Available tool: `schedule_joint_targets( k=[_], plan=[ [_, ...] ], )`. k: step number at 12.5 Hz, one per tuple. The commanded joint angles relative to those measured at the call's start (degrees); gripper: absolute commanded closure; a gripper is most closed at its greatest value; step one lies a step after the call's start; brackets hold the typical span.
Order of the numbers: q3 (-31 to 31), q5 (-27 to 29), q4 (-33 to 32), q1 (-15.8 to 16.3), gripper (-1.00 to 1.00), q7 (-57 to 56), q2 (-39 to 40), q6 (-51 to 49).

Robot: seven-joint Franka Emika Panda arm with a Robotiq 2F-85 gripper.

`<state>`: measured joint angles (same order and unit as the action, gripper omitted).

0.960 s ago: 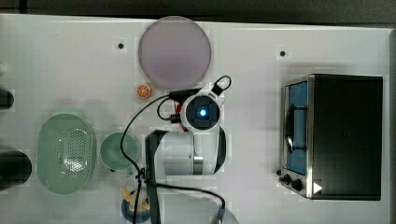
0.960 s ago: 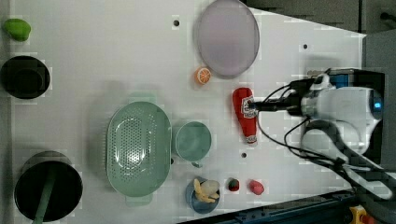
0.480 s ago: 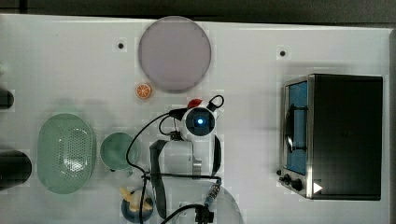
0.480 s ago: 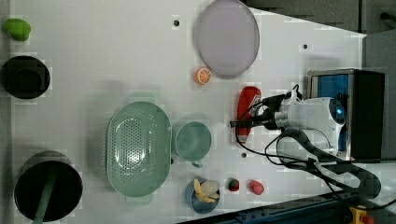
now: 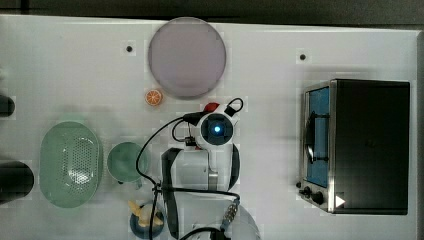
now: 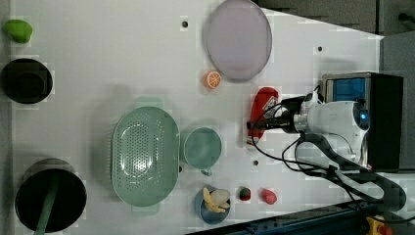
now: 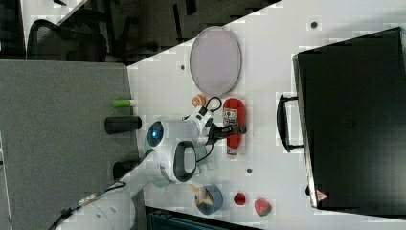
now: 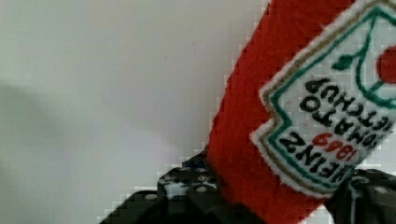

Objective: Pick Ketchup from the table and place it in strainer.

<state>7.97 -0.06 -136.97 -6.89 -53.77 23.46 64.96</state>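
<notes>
End effector (image 7: 233, 128) straddles the Ketchup (image 7: 234, 125) lying on the table (image 7: 268, 76).

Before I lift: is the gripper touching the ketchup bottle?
Touching. In the wrist view, the gripper has a finger against each side of the ketchup bottle, with no gap visible.

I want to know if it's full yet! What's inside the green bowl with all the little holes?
Nothing: the pale mint-green oval plastic strainer holds just its own holes. Its whole bottom shows; nothing covers it.
</notes>
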Motion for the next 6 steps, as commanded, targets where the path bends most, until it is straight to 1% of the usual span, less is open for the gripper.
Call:
schedule_joint_targets(
  k=[1, 6],
  plan=[
    [0.34, -0.3, 2.67, 0.23, -0.23, -0.52, -7.64, -6.38],
    [0.87, -0.25, 8.56, 0.55, -0.23, 2.92, -22.54, -27.8]
  ],
)
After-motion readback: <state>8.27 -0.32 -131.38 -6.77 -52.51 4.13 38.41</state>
